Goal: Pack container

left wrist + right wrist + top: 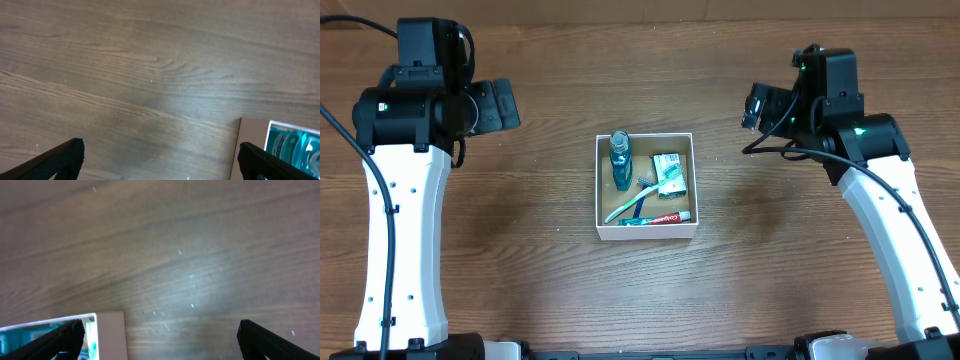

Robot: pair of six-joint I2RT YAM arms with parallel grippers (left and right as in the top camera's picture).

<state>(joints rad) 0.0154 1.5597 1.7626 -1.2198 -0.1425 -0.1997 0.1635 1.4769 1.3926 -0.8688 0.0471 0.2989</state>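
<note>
The box [647, 232] sits mid-worktop [520, 260], with wood showing past all four of its thin white walls. A toothpaste tube [657, 218] lies along the near wall and a toothbrush [628, 206] slants just behind it. A green-and-white packet [668, 172] lies by the right wall, and a blue bottle [620, 160] lies in the far left corner. Farther back, the left pincer [500, 105] and right pincer [756, 107] hang well apart from the box, each spread wide over bare wood.
</note>
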